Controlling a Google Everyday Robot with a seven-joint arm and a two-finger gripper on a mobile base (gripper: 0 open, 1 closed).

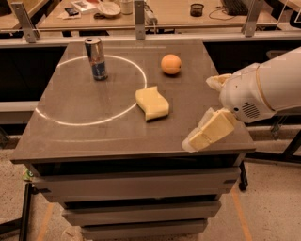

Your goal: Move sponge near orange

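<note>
The pale yellow sponge (152,102) lies flat near the middle of the dark table (94,136), on the right edge of a white circle drawn on the top. The orange (170,64) sits behind it and a little to the right, apart from it. My gripper (199,113) hangs over the table's right front part, to the right of the sponge and clear of it. Its two pale yellow fingers are spread, one low near the front edge (209,132) and one higher (215,81). Nothing is between them.
A silver-and-blue drink can (96,58) stands upright at the back left inside the white circle (70,120). Behind the table runs a bench with metal posts and desk clutter (108,7). The table's front edge drops to drawers below.
</note>
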